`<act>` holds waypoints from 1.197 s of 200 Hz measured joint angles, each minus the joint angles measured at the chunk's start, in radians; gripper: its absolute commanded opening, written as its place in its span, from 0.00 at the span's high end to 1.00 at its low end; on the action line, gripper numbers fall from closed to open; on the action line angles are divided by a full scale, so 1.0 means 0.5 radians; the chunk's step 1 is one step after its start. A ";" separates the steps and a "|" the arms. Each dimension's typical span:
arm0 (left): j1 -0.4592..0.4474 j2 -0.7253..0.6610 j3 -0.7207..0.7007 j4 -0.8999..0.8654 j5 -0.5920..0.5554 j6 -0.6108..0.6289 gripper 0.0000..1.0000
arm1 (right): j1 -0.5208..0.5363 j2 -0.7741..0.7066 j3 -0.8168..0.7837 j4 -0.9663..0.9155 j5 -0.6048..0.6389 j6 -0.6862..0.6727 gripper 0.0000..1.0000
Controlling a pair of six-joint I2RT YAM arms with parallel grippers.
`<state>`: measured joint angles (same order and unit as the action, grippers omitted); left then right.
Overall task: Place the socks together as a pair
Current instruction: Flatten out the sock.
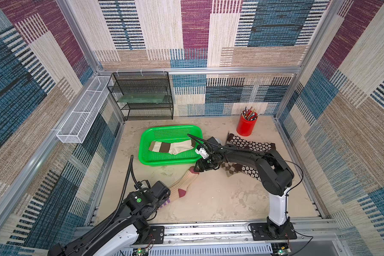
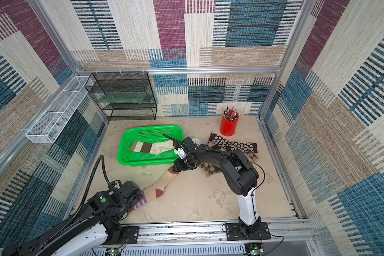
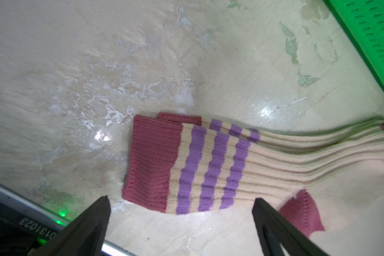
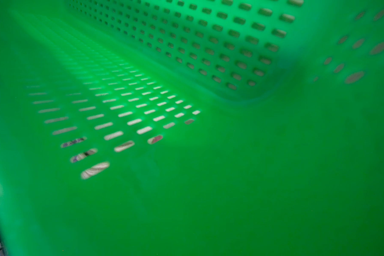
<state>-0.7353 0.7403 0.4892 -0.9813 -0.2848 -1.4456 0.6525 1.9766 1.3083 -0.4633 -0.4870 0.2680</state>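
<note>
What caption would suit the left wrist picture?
Left gripper, jaws open, at the purple-striped cuffs of two stacked tan socks.

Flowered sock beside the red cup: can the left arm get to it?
Probably not. The flowered sock lies far right; the left gripper hangs near-left over the striped sock, with the right arm stretched between them.

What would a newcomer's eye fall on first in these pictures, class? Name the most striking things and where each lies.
The bright green basket stands out at the back left of the table, holding a cream sock with brown blocks. In front of it lie the tan socks with purple-striped cuffs, and a red cup of pencils stands at the far right beside the flowered socks.
</note>
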 measured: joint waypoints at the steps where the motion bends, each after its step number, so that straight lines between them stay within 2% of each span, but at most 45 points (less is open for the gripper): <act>1: 0.000 0.002 -0.001 0.000 0.001 0.000 0.00 | 0.000 0.000 -0.001 0.002 0.000 0.000 0.38; 39: 0.000 0.166 -0.073 0.066 0.055 -0.007 0.03 | 0.018 -0.001 -0.037 0.095 0.000 0.002 0.37; 64: 0.001 0.317 -0.082 0.152 0.082 -0.008 0.10 | 0.040 0.011 -0.044 0.143 0.001 0.003 0.38; 111: 0.001 0.330 -0.158 0.244 0.110 -0.021 0.32 | 0.066 -0.011 -0.107 0.212 -0.014 0.001 0.40; 128: 0.001 0.291 -0.185 0.225 0.108 -0.025 0.37 | 0.070 -0.023 -0.126 0.202 -0.024 0.001 0.43; 136: 0.001 0.281 -0.188 0.223 0.106 -0.027 0.44 | 0.071 -0.023 -0.131 0.214 -0.031 -0.005 0.46; 151: 0.001 0.266 -0.203 0.218 0.079 -0.027 0.65 | 0.076 -0.023 -0.140 0.220 -0.048 -0.014 0.53; 167: 0.002 0.265 -0.212 0.251 0.054 -0.026 0.69 | 0.082 -0.023 -0.140 0.230 -0.062 -0.014 0.56; 177: 0.002 0.274 -0.210 0.262 0.052 -0.025 0.71 | 0.084 -0.023 -0.140 0.234 -0.075 -0.013 0.53; 201: 0.004 0.286 -0.202 0.289 0.060 0.005 0.77 | 0.088 -0.024 -0.132 0.231 -0.089 -0.013 0.39; 239: 0.004 0.272 -0.197 0.327 0.097 0.039 0.80 | 0.075 -0.098 -0.080 0.072 -0.124 0.024 0.31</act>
<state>-0.7334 0.8764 0.3908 -0.8181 -0.2363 -1.4261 0.6899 1.9274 1.2682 -0.4274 -0.5488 0.2802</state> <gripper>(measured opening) 0.204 0.669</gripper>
